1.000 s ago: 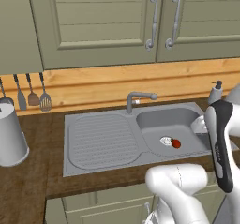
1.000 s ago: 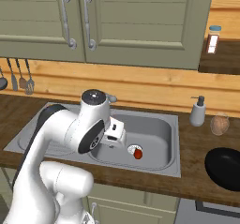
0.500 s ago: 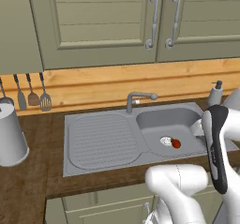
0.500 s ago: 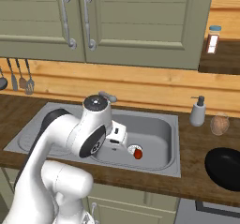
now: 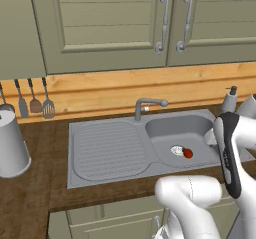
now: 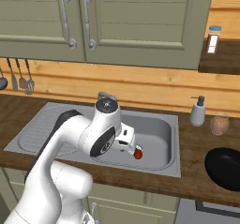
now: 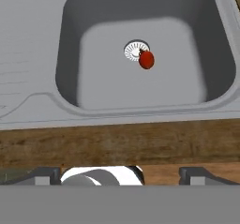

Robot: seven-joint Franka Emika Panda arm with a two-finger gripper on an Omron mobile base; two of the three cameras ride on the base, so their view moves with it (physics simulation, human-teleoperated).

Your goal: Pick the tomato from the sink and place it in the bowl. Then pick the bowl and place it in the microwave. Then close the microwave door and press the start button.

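The small red tomato (image 7: 146, 60) lies on the floor of the grey sink (image 7: 70, 40), right beside the drain. From the base it shows in the basin (image 5: 188, 153) (image 6: 138, 153). My gripper (image 7: 122, 174) hangs above the basin's near rim, pointing down at it, with its two dark fingertips (image 7: 47, 174) far apart and nothing between them. In the right base view the gripper (image 6: 129, 145) sits just left of the tomato and above it. The glossy black bowl (image 6: 225, 168) rests on the wooden counter right of the sink (image 6: 159, 124).
The curved tap (image 5: 147, 105) stands behind the basin, with the ribbed draining board (image 5: 107, 150) to its left. A soap dispenser (image 6: 197, 111) and a brownish round object (image 6: 219, 123) stand behind the bowl. A white canister (image 5: 10, 143) and hanging utensils (image 5: 35, 100) are far left.
The arm has swung the hand lower and closer to the tomato over the basin. The jaws stayed wide apart, and the tomato has not moved.
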